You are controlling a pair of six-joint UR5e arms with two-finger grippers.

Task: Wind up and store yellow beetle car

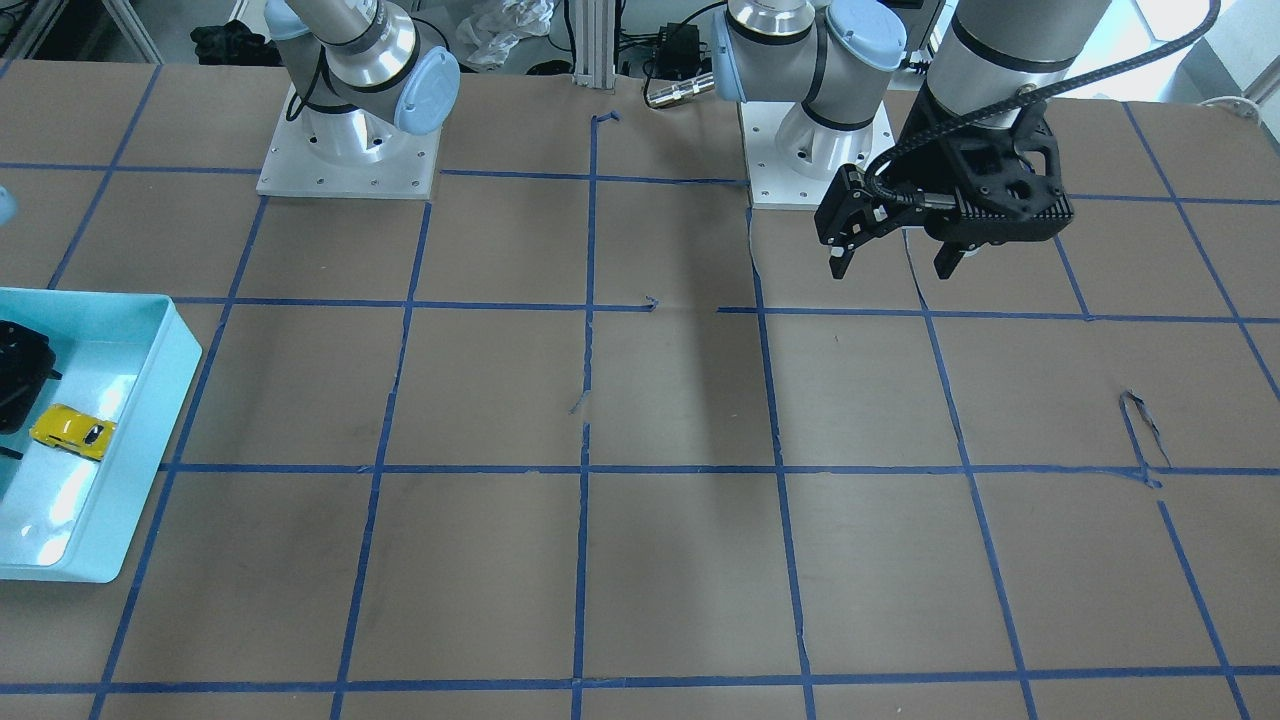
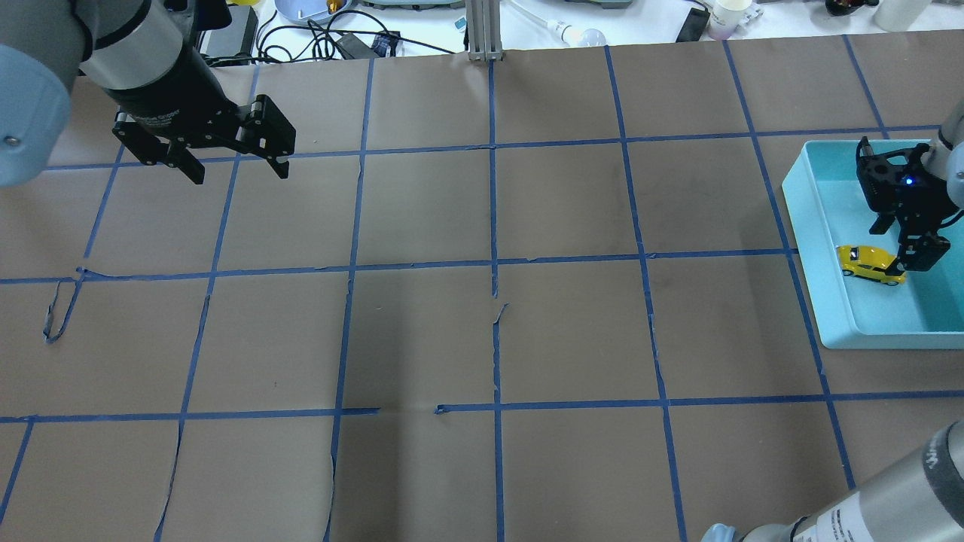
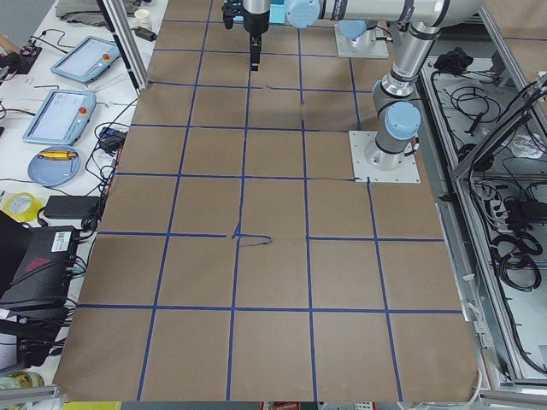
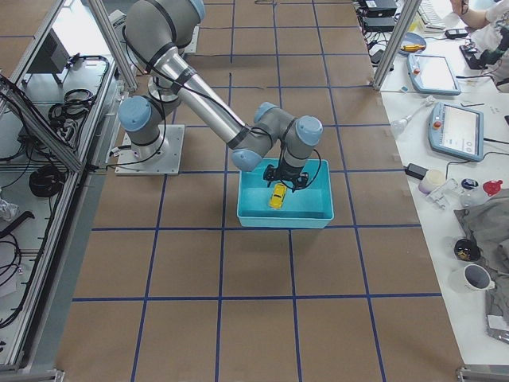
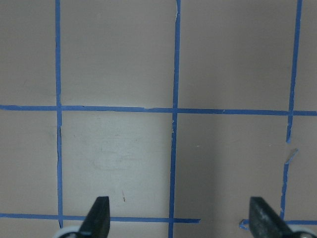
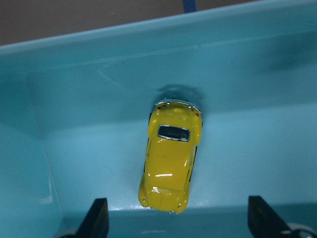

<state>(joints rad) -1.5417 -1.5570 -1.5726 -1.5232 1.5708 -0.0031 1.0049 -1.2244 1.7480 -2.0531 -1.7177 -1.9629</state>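
The right claw (image 2: 901, 242) hangs inside the teal tray (image 2: 821, 263), its fingers spread wide. In the right wrist view the yellow beetle car (image 6: 169, 166) sits on its wheels on the tray floor, in line with the gap between the two fingertips. Neither one touches it, and the claw holds nothing. The tray stands on the robot's right side of the brown paper surface (image 2: 422, 339), which is marked with a grid of blue tape. The left claw (image 2: 239, 175) hovers well apart over bare paper on the other side, also spread wide and gripping nothing.
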